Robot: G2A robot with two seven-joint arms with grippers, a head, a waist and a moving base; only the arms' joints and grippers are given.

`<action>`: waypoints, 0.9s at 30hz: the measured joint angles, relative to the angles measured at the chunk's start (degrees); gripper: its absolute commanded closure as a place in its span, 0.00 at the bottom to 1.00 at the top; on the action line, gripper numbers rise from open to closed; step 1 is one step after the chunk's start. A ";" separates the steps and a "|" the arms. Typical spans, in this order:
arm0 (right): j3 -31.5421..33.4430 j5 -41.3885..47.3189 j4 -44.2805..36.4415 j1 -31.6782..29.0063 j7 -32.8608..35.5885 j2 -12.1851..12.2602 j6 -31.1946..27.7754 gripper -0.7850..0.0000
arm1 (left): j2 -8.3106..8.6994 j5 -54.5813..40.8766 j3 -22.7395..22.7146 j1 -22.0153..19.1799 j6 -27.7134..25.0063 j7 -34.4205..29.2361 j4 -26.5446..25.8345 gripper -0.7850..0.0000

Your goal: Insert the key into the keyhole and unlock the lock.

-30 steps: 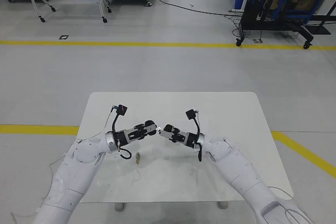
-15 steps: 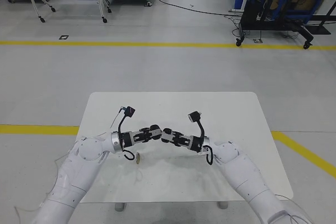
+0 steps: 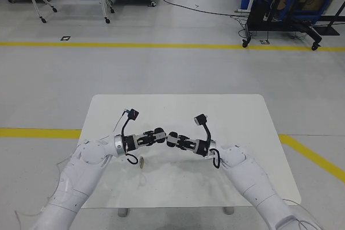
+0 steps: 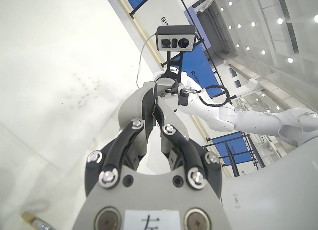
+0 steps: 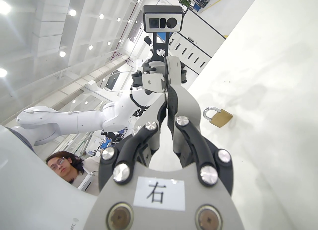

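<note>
Two grippers sit nose to nose over the middle of the white counter [image 3: 236,115], that's my top picture. The left gripper [image 3: 159,134] is on one side and the right gripper [image 3: 172,137] on the other, tips touching or as good as touching, both held clear of the surface. On my left wrist feed the left gripper [image 4: 155,94] has its grey fingers [image 4: 134,107] drawn in narrow. The black ribbed pads sit face to face with hardly a slit between them, and the other arm's gripper is right against their tips. Same story on the right wrist feed: the right gripper [image 5: 168,94] has its fingers [image 5: 186,104] close together, pads meeting, the left arm's tips butted up at the end. Whether anything is nipped between either pair of pads I cannot tell. The small brass padlock [image 3: 141,163] with its silver shackle stands on its edge on the counter, touched by neither gripper, near the left forearm and on the robot's side of the two grippers. The right wrist feed catches the padlock [image 5: 219,116] standing off to the side of my fingers, apart from them.
</note>
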 measured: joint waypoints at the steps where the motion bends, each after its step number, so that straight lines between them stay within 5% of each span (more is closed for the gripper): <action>1: 0.03 0.28 0.08 -0.01 0.08 0.05 -0.07 0.91 | 0.03 0.06 -0.01 0.04 0.01 0.14 -0.04 1.00; 15: -0.36 3.67 1.04 0.67 2.44 0.40 0.27 1.00 | 0.22 0.78 0.37 0.09 -0.36 0.63 -0.40 1.00; 16: -0.38 3.68 1.11 0.74 2.47 0.42 0.26 1.00 | 0.23 1.23 0.41 0.04 -0.48 0.80 -0.50 0.59; 17: -0.38 3.68 1.14 0.76 2.47 0.45 0.19 1.00 | 0.23 1.61 0.33 0.05 -0.76 1.36 -0.58 0.00; 27: 4.64 5.65 2.35 -1.34 1.91 2.22 -3.77 1.00 | 0.76 3.43 -1.33 0.63 -2.16 3.37 -1.45 0.00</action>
